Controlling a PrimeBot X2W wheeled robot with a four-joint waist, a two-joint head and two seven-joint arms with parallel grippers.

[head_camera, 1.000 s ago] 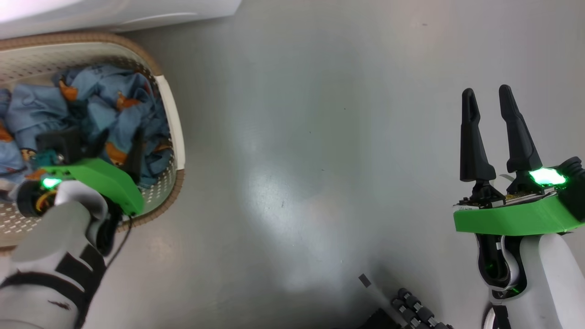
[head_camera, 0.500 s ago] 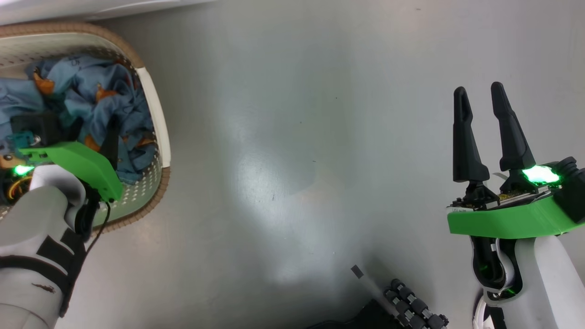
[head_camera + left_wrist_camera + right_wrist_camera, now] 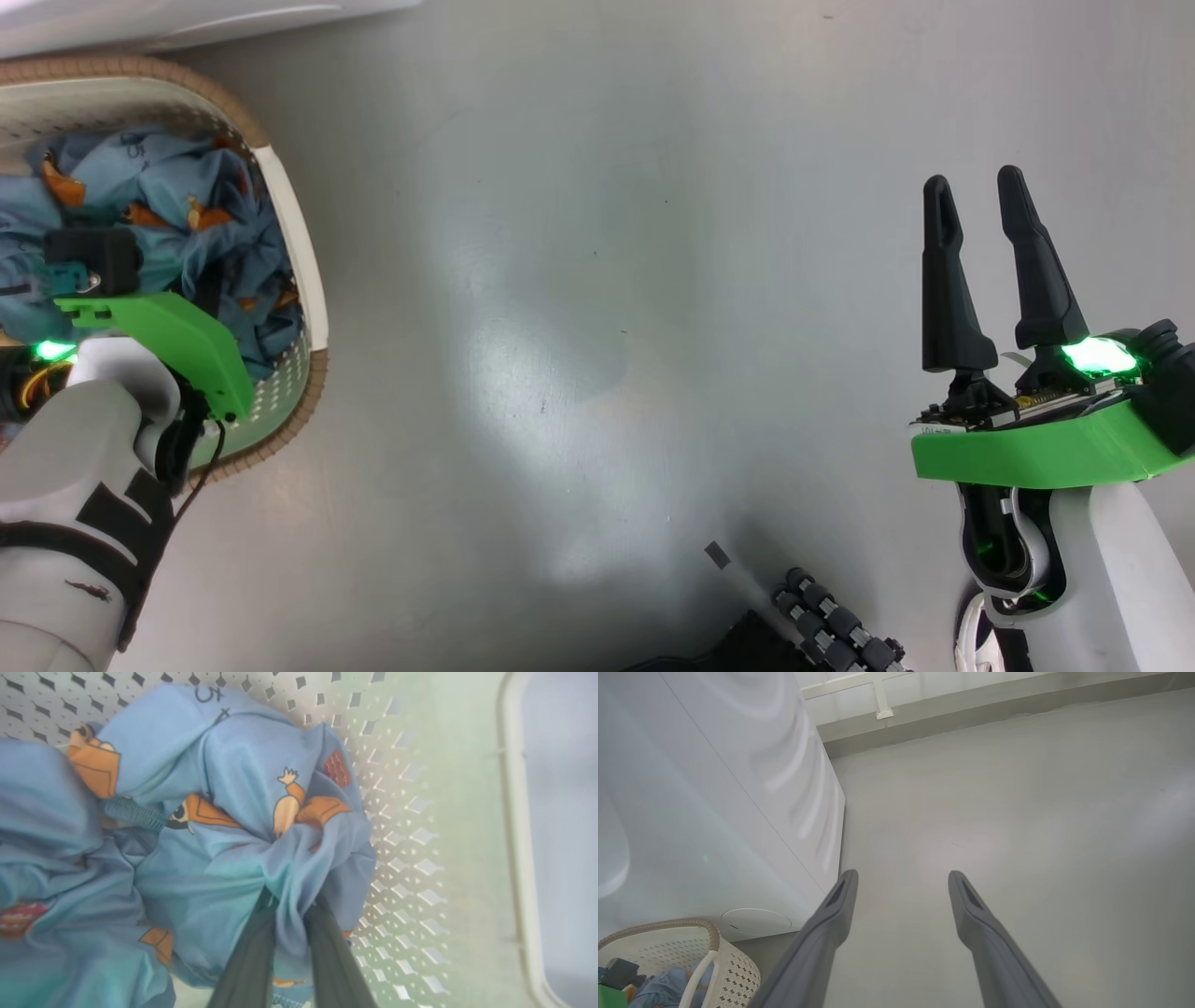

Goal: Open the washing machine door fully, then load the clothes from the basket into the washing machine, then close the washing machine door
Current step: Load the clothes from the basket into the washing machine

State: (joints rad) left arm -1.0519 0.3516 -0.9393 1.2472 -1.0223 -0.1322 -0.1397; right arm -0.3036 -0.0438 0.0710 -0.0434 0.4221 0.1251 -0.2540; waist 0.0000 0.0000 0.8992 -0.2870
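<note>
With the left gripper (image 3: 292, 907) closed narrow on 1 thin fold of the clothes (image 3: 224, 765), low inside the basket (image 3: 411, 812) near its perforated wall, could lose that fold on lifting: too little fabric pinched. Could also drag the tangled rest over the basket rim, or tip the basket. With the right gripper (image 3: 976, 201) spread wide and empty, well apart from the basket, no catching a dropped garment. Just beside the basket, the washing machine (image 3: 691, 788).

A: Where is the head camera looking?
B: It is looking steeply down at the floor (image 3: 597, 280), catching the basket (image 3: 297, 233) at its left edge.
A: And the wrists?
B: The left is peering close into that basket; the right is facing along the floor past the washing machine (image 3: 714, 812), sharing the basket too.
</note>
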